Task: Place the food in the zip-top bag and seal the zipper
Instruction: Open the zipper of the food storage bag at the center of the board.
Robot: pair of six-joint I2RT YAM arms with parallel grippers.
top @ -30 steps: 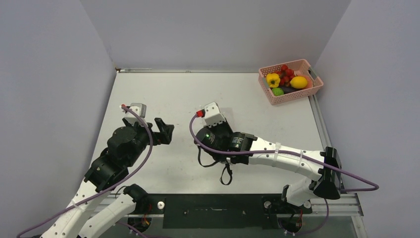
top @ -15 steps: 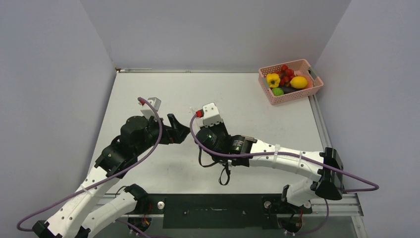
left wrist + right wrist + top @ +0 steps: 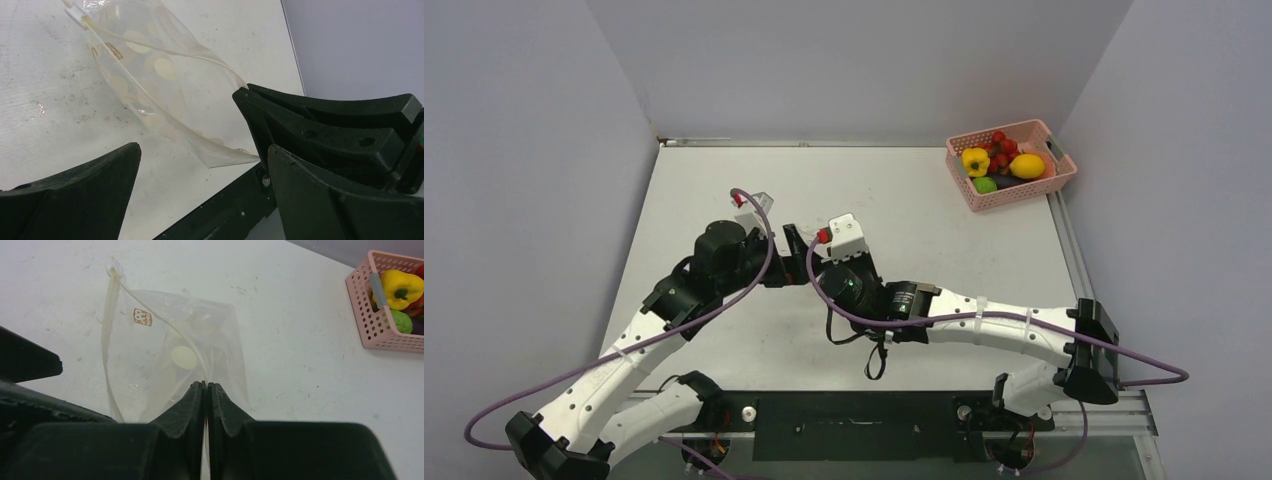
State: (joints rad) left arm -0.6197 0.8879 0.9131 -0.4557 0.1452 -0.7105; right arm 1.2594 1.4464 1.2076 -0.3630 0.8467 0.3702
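Observation:
The clear zip-top bag [image 3: 170,350] hangs off the table with one corner pinched in my right gripper [image 3: 205,385], which is shut on it. Its zipper [image 3: 106,340] runs down the bag's left edge. In the left wrist view the bag [image 3: 150,75] hangs just beyond my left gripper [image 3: 203,147], whose jaws stand wide open with nothing between them. The right gripper's black fingers [image 3: 320,125] are close on its right. The food lies in the pink basket [image 3: 1011,192] at the far right: yellow pepper [image 3: 975,160], lemon [image 3: 1027,166], green piece [image 3: 985,185] and red tomatoes [image 3: 1002,148].
Both wrists crowd together at the table's centre-left, the left gripper [image 3: 796,242] almost touching the right wrist. Grey walls close off the left, back and right sides. A black rail [image 3: 225,210] runs along the table's near edge.
My left arm has swung right and forward until its open gripper sits beside the right gripper and the bag. The right arm has shifted slightly left, still shut on the bag.

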